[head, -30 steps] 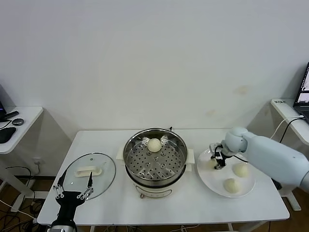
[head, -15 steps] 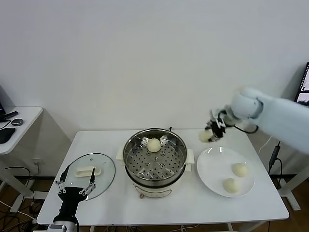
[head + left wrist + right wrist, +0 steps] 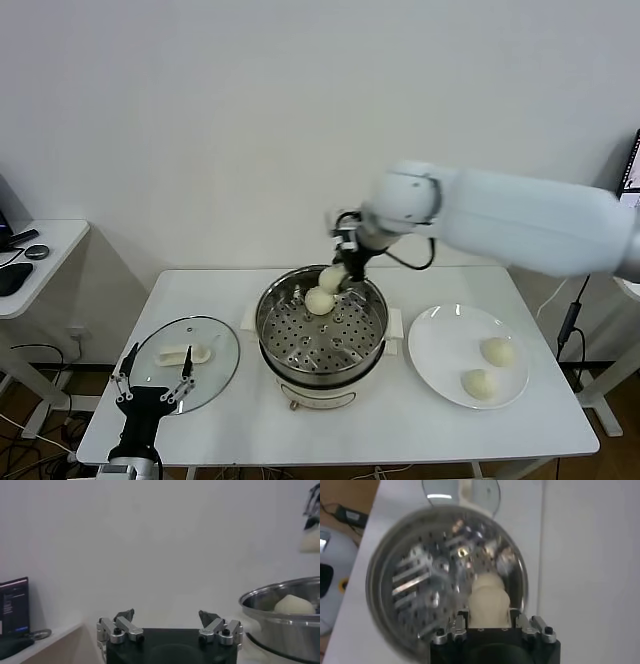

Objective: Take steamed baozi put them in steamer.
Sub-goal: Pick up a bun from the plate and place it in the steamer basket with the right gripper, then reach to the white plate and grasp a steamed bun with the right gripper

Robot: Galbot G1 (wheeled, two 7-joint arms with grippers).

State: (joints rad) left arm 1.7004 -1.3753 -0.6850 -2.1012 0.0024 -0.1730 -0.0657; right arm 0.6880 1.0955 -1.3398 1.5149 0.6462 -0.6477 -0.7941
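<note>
My right gripper (image 3: 342,271) is shut on a cream-white baozi (image 3: 332,279) and holds it above the far rim of the shiny steel steamer (image 3: 275,335). In the right wrist view the held baozi (image 3: 488,607) fills the gap between the fingers. A second baozi (image 3: 319,301) lies on the perforated tray at the far side, just below the held one; it shows in the right wrist view (image 3: 488,582) too. Two more baozi (image 3: 498,351) (image 3: 480,383) lie on the white plate (image 3: 440,350) at the right. My left gripper (image 3: 151,391) is open and idle at the table's front left.
A round glass lid (image 3: 215,370) with a white handle lies flat left of the steamer, just beyond my left gripper. Side tables stand at the far left (image 3: 40,265) and far right. The steamer's rim (image 3: 280,591) shows in the left wrist view.
My right gripper lifted a baozi off the plate and carried it left, from above the plate to above the steamer's far rim. The left arm barely moved.
</note>
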